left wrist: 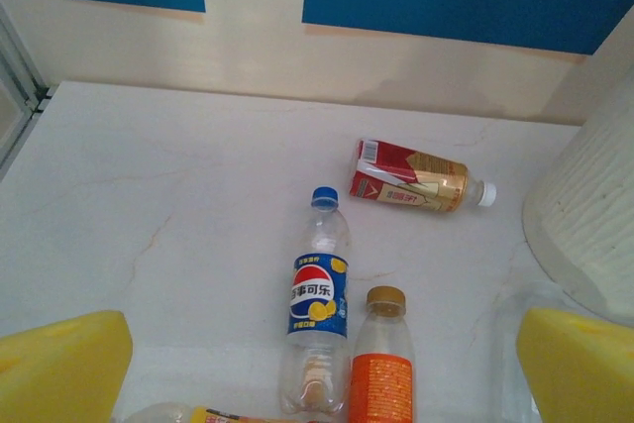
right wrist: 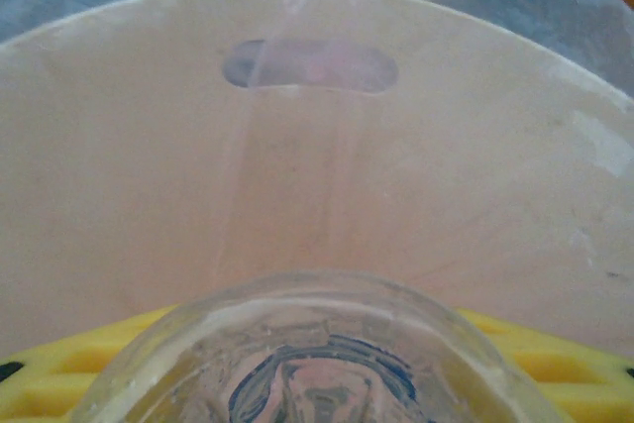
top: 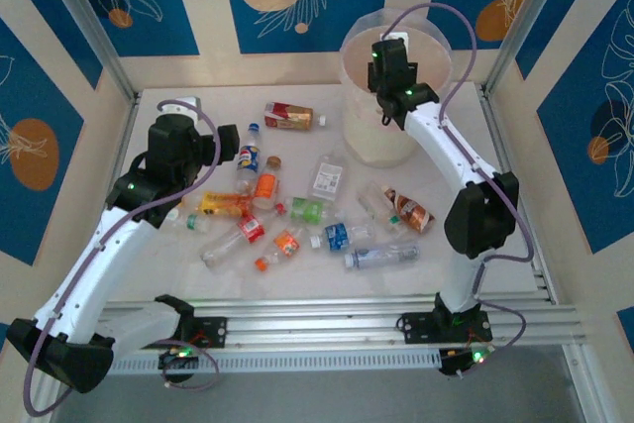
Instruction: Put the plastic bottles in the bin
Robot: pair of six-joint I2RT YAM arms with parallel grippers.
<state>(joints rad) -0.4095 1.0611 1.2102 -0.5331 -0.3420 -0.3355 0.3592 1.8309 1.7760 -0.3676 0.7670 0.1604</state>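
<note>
Several plastic bottles lie scattered mid-table, among them a red-labelled one (top: 289, 116), a blue-labelled one (top: 249, 154) and an orange-labelled one (top: 265, 185). My left gripper (top: 233, 141) hovers open above that group. In the left wrist view its yellow fingers (left wrist: 59, 369) stand wide apart either side of the blue-labelled bottle (left wrist: 319, 294) and the orange-labelled bottle (left wrist: 381, 369). My right gripper (top: 388, 56) hangs over the cream-white bin (top: 391, 136), shut on a clear bottle (right wrist: 317, 364) whose base faces the camera. The bin's inner wall (right wrist: 317, 175) and handle slot (right wrist: 310, 64) lie beyond it.
More bottles lie toward the right front: a green one (top: 309, 210), a brown-labelled one (top: 408, 210) and a clear one (top: 381, 257). Metal frame posts and blue patterned walls close in the table. The bin's ribbed wall (left wrist: 584, 215) stands right of the left gripper.
</note>
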